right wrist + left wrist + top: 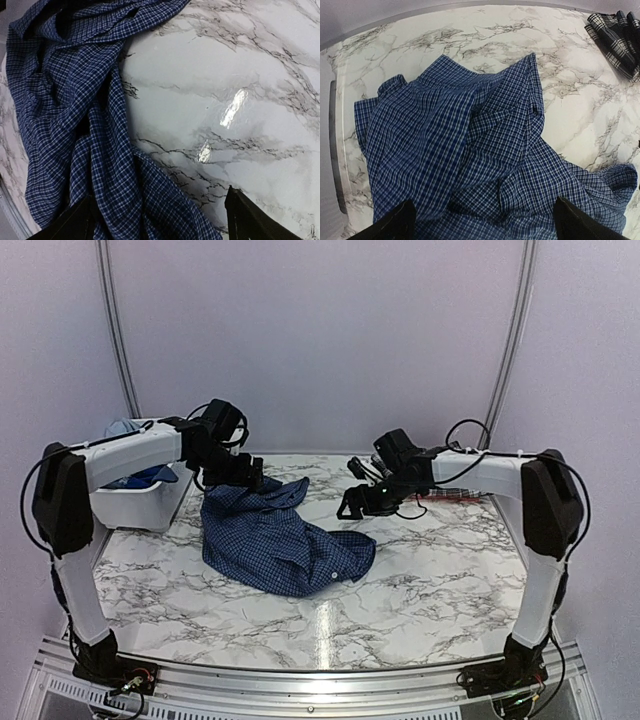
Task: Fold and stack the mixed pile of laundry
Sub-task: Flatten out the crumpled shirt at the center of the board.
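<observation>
Navy small-check button shirt (275, 540) lies crumpled on the table (450, 570), left gripper (243, 478) and right gripper (357, 504) both open, empty; folding seems barely begun.

L pincer (243, 477) at far edge of crumpled navy check shirt (280, 537) on table (450, 585).

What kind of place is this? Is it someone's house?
Probably a robot test booth, not a house. A left arm and right arm are bolted at the edge of a marble-look table, plain pale walls close it in, and a navy checked shirt lies there.
</observation>
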Controlling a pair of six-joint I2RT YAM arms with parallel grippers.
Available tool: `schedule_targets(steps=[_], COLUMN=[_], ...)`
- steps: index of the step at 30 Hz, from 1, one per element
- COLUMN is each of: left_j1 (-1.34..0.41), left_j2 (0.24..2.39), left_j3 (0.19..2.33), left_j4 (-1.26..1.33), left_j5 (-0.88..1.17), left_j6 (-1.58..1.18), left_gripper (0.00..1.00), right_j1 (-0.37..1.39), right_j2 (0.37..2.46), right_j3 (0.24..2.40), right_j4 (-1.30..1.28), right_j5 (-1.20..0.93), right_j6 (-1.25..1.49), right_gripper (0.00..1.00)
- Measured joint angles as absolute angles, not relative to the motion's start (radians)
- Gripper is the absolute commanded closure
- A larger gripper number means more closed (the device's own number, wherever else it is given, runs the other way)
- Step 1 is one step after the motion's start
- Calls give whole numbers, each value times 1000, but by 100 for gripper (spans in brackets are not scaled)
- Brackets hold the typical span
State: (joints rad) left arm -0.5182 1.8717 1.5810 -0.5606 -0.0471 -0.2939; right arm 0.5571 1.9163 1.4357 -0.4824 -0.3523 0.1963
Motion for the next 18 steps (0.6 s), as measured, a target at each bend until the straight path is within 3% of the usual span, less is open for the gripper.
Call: schedule_targets(steps=[7, 12, 14, 15, 18], left_j1=[-536, -544, -548, -548, -549], left_j2=[2090, 2182, 2214, 2228, 2253], left_j3=[1842, 1918, 1930, 1934, 1935], left_j4=[-638, -685, -695, -702, -723], left_j5=[-123, -160, -182, -194, -228], left_j6=[-211, -174, -167, -166, -169], left_gripper=[1, 3, 15, 23, 52], right_j1=[629, 685, 698, 702, 707], right_j2=[2128, 2184, 2202, 2209, 2214], right_j3=[1674, 1705, 1705, 1705, 1705], right_j4=[-607, -673, -696, -702, -710], right_j5=[-223, -171, -149, -143, -101], right_j6=[73, -7, -28, -35, -54], right_gripper=[21, 29, 39, 49, 92])
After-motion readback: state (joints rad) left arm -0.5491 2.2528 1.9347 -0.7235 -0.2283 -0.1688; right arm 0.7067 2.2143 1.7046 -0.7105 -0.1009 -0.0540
